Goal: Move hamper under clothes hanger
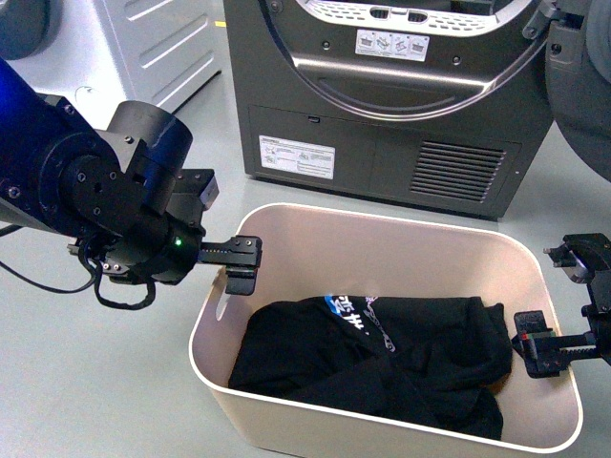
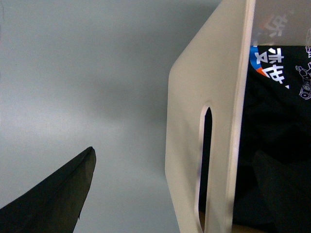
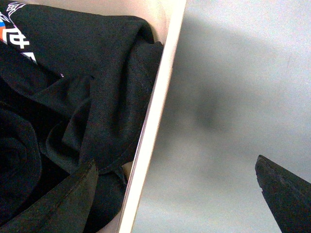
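**Front view:** The hamper (image 1: pixel 382 258) is seen on the floor just in front of a dryer (image 1: pixel 382 114), with a black garment (image 1: pixel 382 353) inside. No clothes hanger is seen in any view, so the move is judged not begun. The left gripper (image 1: pixel 239 262) is placed at the left short end and the right gripper (image 1: pixel 558 303) at the right.

**Left wrist view:** One finger (image 2: pixel 53 199) is noted outside the wall, clear of it, near the slot handle (image 2: pixel 206 160). The jaws are judged wide, with nothing held.

**Right wrist view:** The fingers (image 3: pixel 58 204) are spread wide astride the rim, without contact. The tub is recorded as cream, smooth and round-cornered.
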Available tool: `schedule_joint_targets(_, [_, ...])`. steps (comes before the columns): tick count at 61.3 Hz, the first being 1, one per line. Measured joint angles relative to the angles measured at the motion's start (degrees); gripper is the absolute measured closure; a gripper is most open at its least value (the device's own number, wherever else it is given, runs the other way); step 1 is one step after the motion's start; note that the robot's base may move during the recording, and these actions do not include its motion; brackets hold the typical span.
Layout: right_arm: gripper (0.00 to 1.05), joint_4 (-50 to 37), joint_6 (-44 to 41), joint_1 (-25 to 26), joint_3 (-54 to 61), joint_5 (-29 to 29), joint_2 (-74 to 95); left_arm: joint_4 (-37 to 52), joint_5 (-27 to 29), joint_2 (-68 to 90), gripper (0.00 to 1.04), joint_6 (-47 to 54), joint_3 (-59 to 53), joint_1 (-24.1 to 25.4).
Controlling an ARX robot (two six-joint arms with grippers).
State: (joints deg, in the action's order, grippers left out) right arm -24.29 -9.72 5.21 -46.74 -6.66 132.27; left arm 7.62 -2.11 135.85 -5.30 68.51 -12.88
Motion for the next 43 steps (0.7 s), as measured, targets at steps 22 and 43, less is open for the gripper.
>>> schedule_joint_targets(22, [0.07, 1.5, 0.7, -1.4, -2.1, 0.7, 0.9, -0.6, -0.1, 2.3, 0.07, 0.0, 1.4, -1.0])
schedule_joint_targets(43, [0.07, 1.8, 0.9, -2.2, -2.1, 1.2, 0.9, -0.6, 0.5, 2.3, 0.07, 0.0, 1.7, -1.5])
